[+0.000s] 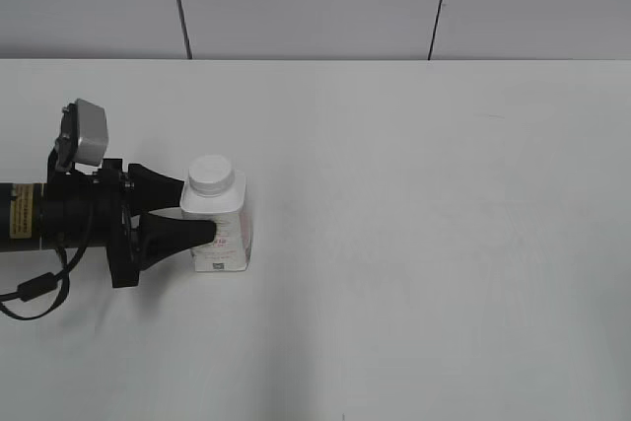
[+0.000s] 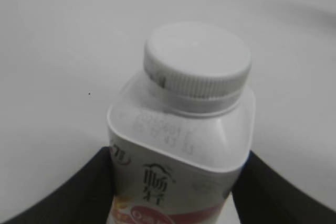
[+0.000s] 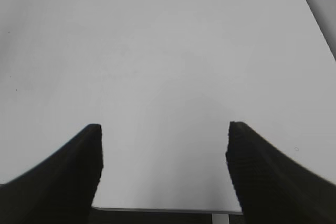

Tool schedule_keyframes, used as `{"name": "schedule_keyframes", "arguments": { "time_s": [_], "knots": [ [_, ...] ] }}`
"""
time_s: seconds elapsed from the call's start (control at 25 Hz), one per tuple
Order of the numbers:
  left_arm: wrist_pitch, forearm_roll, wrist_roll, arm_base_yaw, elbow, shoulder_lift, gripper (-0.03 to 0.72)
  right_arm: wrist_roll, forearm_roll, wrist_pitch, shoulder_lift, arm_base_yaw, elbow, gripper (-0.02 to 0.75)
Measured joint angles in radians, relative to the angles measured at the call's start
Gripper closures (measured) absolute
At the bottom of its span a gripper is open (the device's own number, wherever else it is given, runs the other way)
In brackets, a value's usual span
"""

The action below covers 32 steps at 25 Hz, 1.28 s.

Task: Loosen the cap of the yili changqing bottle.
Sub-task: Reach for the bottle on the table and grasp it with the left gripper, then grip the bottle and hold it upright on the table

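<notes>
okay, my left fingers (image 1: 200,211) clamp the yili changqing bottle (image 1: 221,229) upright; the cap (image 1: 210,175) sits above them, right fingers (image 3: 164,169) spread, empty, off elsewhere.

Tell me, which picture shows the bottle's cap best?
The left wrist view: the cap fills it close up, ridges visible, on the bottle. The exterior view shows it small, from above. The right wrist view shows only bare table.

White table (image 1: 414,244); 1 yili changqing bottle (image 1: 219,229) upright on it, left side
</notes>
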Motion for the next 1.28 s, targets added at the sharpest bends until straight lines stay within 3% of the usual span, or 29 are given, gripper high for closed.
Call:
{"name": "schedule_keyframes", "arguments": {
  "time_s": [0.28,0.64,0.84,1.28],
  "knots": [
    [-0.010,-0.014,0.053,-0.041,0.000,0.000,0.271,0.000,0.000,0.000,0.000,0.000,0.000,0.156],
    [-0.011,-0.085,0.124,-0.179,0.000,0.000,0.271,0.000,0.000,0.000,0.000,0.000,0.000,0.156],
    [-0.011,-0.085,0.128,-0.198,0.000,0.000,0.272,0.000,0.002,0.013,0.019,0.000,-0.024,0.156],
    [-0.011,-0.098,0.128,-0.198,0.000,0.000,0.273,0.000,0.020,0.023,0.499,0.000,-0.211,0.156]
  ]
}}
